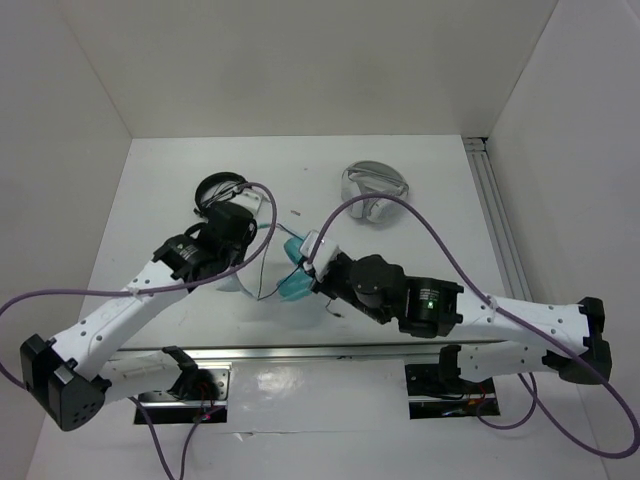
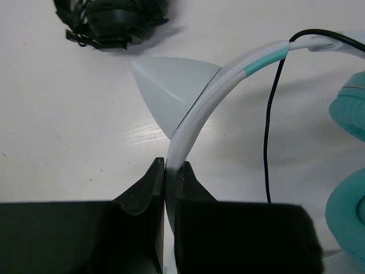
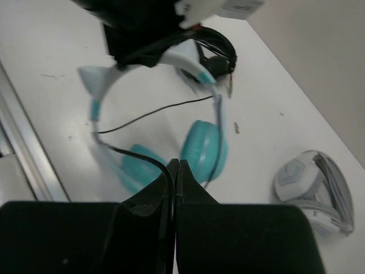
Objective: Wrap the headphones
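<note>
- Two grippers hold the teal headphones, which hang above the white table between both arms.
- The left gripper is clamped tight on the pale headband, just beside a cat-ear point.
- The right gripper pinches the thin black cable, near the ear cups.
- The black headphones lie just beyond the teal pair, on the left.
- The grey-and-white headphones lie well apart from the teal pair, on the right.
</note>
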Action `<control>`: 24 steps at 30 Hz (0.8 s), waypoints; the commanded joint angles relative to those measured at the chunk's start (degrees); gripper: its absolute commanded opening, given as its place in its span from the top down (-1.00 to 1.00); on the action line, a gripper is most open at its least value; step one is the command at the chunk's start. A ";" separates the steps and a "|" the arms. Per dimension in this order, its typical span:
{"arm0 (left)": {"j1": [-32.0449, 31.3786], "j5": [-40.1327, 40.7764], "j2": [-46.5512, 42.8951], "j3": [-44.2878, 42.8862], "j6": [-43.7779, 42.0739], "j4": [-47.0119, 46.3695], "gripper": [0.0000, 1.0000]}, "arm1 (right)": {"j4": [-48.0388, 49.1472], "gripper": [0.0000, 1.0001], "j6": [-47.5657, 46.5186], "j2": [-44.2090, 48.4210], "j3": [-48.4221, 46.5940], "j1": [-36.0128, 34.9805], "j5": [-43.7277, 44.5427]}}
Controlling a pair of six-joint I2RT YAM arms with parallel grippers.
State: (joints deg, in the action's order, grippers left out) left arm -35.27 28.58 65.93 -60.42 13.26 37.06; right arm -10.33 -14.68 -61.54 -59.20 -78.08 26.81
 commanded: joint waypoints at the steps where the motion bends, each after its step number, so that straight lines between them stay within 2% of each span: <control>1: -2.51 -10.46 -5.02 0.13 -1.56 -2.26 1.00 | -2.85 1.00 -3.51 1.07 -3.03 4.07 0.97; 7: -11.03 -13.11 -4.94 0.13 -1.57 3.27 1.00 | -3.56 1.00 -7.47 -0.07 -6.54 12.93 0.97; 10: -14.73 -13.64 -5.46 0.13 -0.52 4.43 1.00 | -3.56 1.00 -8.88 -2.00 -8.65 18.73 -2.97; 16: -17.73 -13.11 -9.32 0.66 2.82 8.20 1.00 | -1.73 1.00 -9.49 -6.14 -9.97 30.60 -12.28; 20: -17.73 -14.43 -12.93 -0.74 3.53 10.31 1.00 | -0.48 1.00 -6.86 -8.06 -9.97 35.27 -19.92; 24: -17.73 -17.15 -14.60 -3.11 3.00 11.11 1.00 | 2.50 1.00 -5.71 -9.21 -7.87 36.69 -23.54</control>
State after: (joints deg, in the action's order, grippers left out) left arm -52.36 16.14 52.82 -60.03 15.64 45.78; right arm -14.50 -21.93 -70.65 -66.19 -43.03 6.96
